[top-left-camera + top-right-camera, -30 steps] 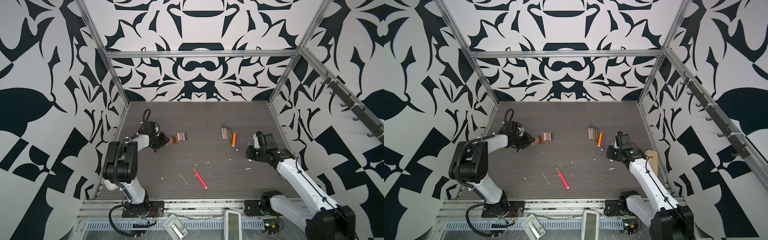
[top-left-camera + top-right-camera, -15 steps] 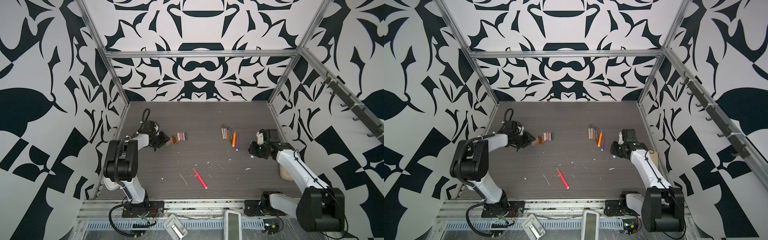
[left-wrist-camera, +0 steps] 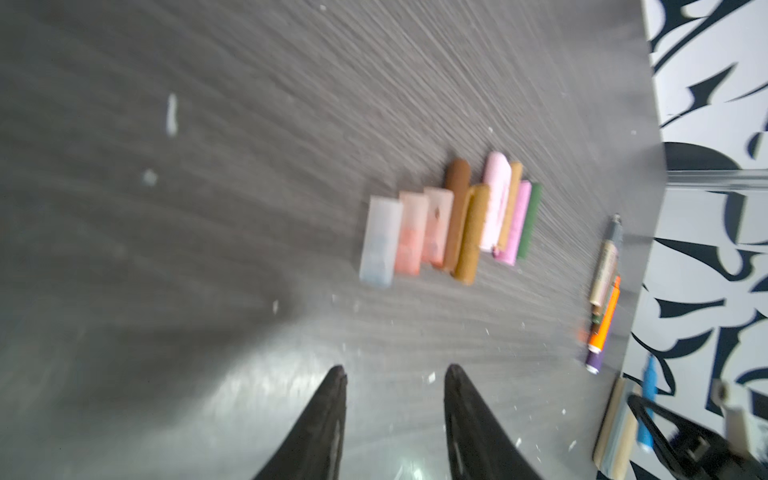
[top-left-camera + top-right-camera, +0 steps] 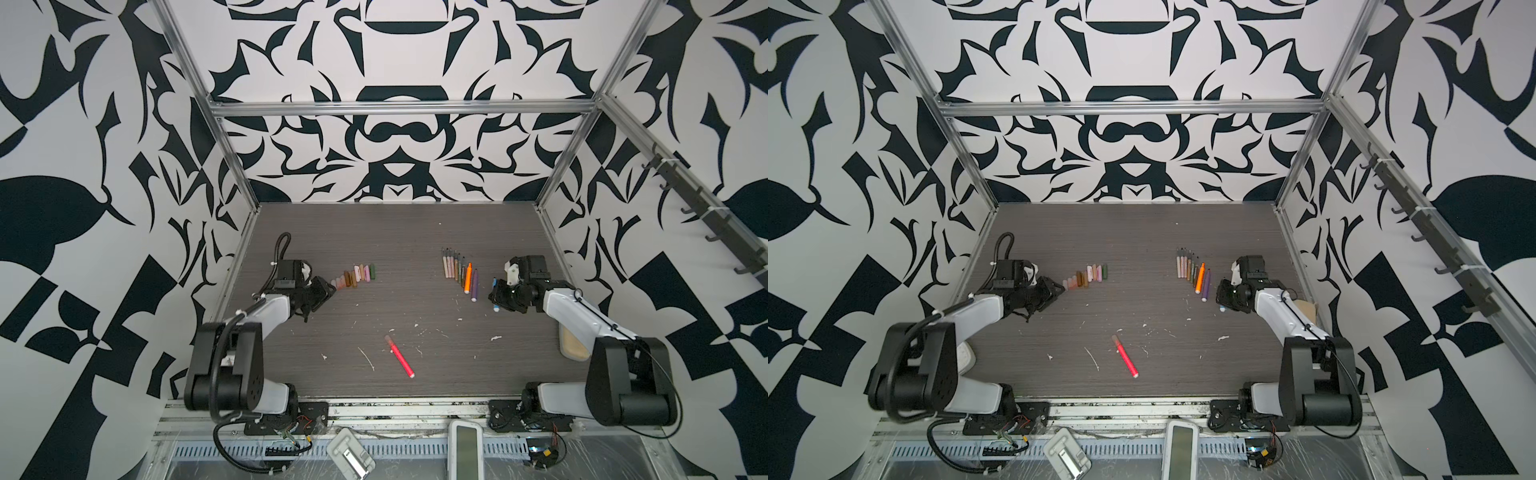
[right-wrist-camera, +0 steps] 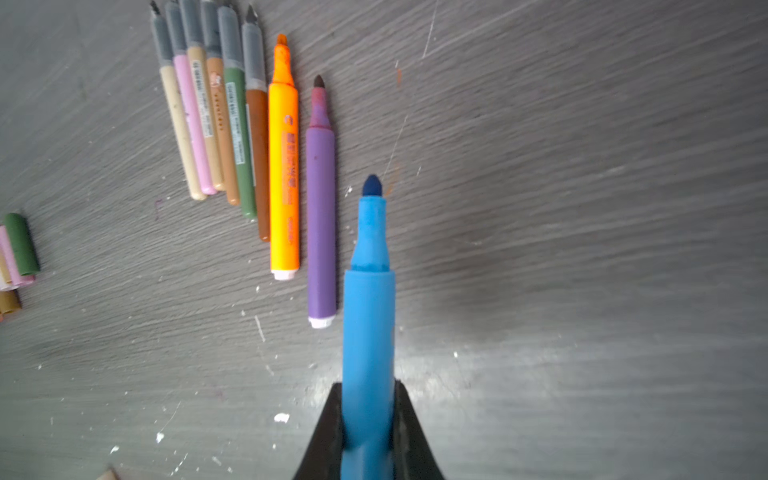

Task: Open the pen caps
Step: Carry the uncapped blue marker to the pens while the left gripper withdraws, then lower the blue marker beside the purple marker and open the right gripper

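Where the dark grey wood-grain table point(image 4: 395, 232) ends, black-and-white patterned walls point(image 4: 399, 62) close it in at the back and both sides, carried on an aluminium frame point(image 4: 399, 109). A rail of dark hooks point(image 4: 702, 208) runs along the right wall.

Surface: white flecks point(image 4: 494, 338) scattered, mostly front-centre. A tan block point(image 4: 573, 347) lies at the right edge, beside the right arm.

Pen caps point(image 4: 353, 276): one tight row, side by side, left-centre of the table. Clear and peach ones sit at the end nearest the left gripper point(image 3: 397, 370), then brown, tan and pink, with dark green farthest. That gripper is low over the table just beside the row, fingers partway apart, nothing between them.

Pens point(image 4: 459, 270): uncapped, one slanting row right-centre, tips toward the back wall. Thin ones come first, then the orange pen point(image 5: 284, 166), then the purple pen point(image 5: 321, 216).

Right gripper point(image 5: 368, 386): clamped on the blue pen point(image 5: 368, 311), uncapped, tip projecting past the fingers, just beside the purple pen. Contact with the surface: cannot tell.

Pink-red pen point(image 4: 401, 357): alone, front-centre, lying diagonally, well apart from both rows.
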Robot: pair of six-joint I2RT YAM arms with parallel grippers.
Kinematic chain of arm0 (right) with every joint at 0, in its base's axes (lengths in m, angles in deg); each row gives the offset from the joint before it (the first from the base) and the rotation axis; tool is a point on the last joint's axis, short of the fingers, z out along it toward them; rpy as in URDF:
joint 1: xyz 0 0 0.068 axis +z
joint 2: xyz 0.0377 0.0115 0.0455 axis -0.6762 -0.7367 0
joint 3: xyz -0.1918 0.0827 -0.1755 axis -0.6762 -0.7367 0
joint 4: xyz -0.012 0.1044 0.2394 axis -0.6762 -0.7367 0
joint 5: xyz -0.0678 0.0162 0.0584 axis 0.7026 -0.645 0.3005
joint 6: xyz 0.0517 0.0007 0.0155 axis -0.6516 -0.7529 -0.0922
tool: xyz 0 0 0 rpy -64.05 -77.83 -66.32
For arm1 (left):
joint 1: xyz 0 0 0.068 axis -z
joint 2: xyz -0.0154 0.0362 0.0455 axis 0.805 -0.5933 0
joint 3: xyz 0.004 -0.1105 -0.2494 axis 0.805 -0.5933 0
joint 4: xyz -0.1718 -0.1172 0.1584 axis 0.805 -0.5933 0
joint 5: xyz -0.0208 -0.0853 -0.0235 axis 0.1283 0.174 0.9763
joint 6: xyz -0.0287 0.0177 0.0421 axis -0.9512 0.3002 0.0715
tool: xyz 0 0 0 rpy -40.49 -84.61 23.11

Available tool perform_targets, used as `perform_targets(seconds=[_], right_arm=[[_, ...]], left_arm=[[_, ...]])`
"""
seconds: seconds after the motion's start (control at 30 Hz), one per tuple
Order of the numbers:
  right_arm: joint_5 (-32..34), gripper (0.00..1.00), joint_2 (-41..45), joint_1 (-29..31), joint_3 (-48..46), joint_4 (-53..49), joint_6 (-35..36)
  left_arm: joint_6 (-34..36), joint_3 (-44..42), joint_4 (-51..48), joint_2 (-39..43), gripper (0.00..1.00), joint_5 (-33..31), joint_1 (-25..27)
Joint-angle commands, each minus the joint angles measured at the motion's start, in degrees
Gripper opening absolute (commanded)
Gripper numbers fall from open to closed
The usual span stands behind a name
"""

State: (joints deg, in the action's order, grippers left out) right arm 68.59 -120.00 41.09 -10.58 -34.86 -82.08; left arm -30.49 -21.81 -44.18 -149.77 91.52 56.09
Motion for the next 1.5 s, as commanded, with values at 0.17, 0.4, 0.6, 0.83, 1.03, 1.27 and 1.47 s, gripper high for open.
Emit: perform_targets(seconds=[0.17,0.4,0.6,0.83,1.03,1.27,1.47], right_arm=[[-6.0,0.02,-9.35,-1.95,4.61,6.78,0.19],[-7.59,0.08,-13.26,-2.1,5.12,8.69,0.19],[-8.84,0.29,-14.13,-2.08,4.07,10.59,-1.11],[-9.27,0.37,-12.59,-2.11,4.55,9.73,-1.11],[-10.11,0.36,-12.47,-2.07,4.32,9.7,-1.73],[-10.39,0.18,-14.23,-2.14,4.3,10.65,-3.18],[-10.16,0.16,-16.62,-2.11,5.0,11.21,-4.41]], left_arm=[[2.69,-8.23,0.81,20.05,0.48,-1.63,-0.2],[3.76,-12.05,0.85,29.69,0.52,-4.82,-0.02],[3.43,-11.47,2.55,26.22,0.54,-3.2,-0.02],[3.65,-10.03,2.41,22.59,0.51,-1.73,0.0],[3.54,-11.02,2.5,24.95,0.52,-2.36,-0.01],[3.52,-11.01,2.49,24.69,0.52,-2.2,-0.02],[3.5,-10.99,2.67,24.43,0.52,-2.04,-0.02]])
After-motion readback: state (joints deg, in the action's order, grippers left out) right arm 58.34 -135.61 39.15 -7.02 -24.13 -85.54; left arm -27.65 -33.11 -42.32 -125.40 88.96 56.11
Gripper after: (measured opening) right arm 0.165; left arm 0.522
